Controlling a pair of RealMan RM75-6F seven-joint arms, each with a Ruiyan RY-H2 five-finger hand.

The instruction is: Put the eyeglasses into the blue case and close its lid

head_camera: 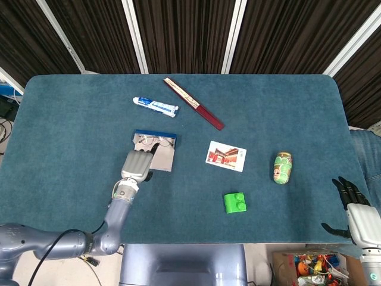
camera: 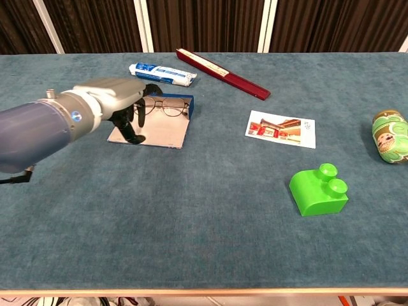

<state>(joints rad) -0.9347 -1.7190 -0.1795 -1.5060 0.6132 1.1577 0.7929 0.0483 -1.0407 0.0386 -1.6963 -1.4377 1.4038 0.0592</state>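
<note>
The blue case (head_camera: 155,134) (camera: 190,105) lies open left of the table's middle, and the eyeglasses (head_camera: 156,142) (camera: 164,107) rest inside it. Its grey-lined lid (head_camera: 163,158) (camera: 164,131) is folded flat toward me. My left hand (head_camera: 136,165) (camera: 118,102) hovers over the lid's near-left corner with dark fingers hanging down and nothing in them. Whether a fingertip touches the lid I cannot tell. My right hand (head_camera: 352,205) is off the table's near right corner, fingers spread and empty; the chest view does not show it.
A toothpaste tube (head_camera: 155,106) (camera: 161,74) and a long red folded fan (head_camera: 193,111) (camera: 223,74) lie behind the case. A picture card (head_camera: 226,156) (camera: 280,129), a green block (head_camera: 236,202) (camera: 317,189) and a green painted can (head_camera: 282,167) (camera: 390,136) lie to the right.
</note>
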